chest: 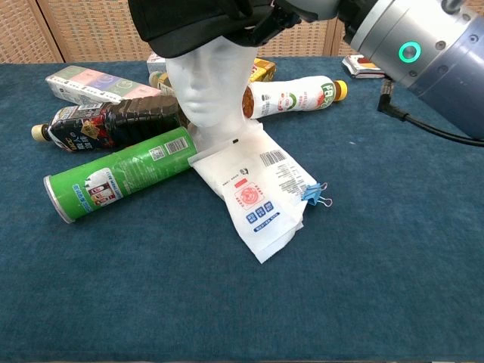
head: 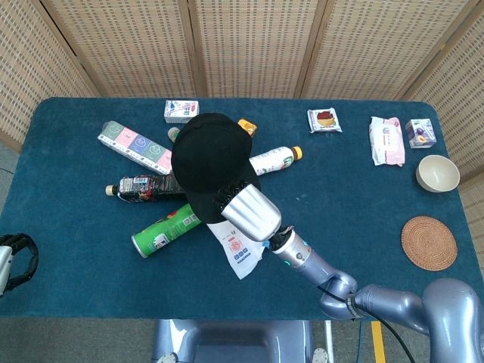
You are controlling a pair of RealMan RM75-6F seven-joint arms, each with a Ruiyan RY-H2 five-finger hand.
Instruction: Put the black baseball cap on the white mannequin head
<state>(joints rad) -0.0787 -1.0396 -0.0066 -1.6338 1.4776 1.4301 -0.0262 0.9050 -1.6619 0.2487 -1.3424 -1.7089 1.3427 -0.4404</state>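
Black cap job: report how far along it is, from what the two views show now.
Done: the black baseball cap sits over the top of the white mannequin head, its brim above the face. In hand: the right hand grips the cap's edge. Left: let go and draw the arm clear; whether the cap is fully seated cannot be told. The left hand sits idle at the table's edge.

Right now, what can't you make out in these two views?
- Mannequin head: head view, fully hidden under the cap.
- Cap top: chest view, cut off by the upper edge.
- Right hand grip on the brim: head view, fingertips tucked under the brim; chest view, mostly cut off.
- Left hand: head view, cut by the left edge; open or shut unclear.
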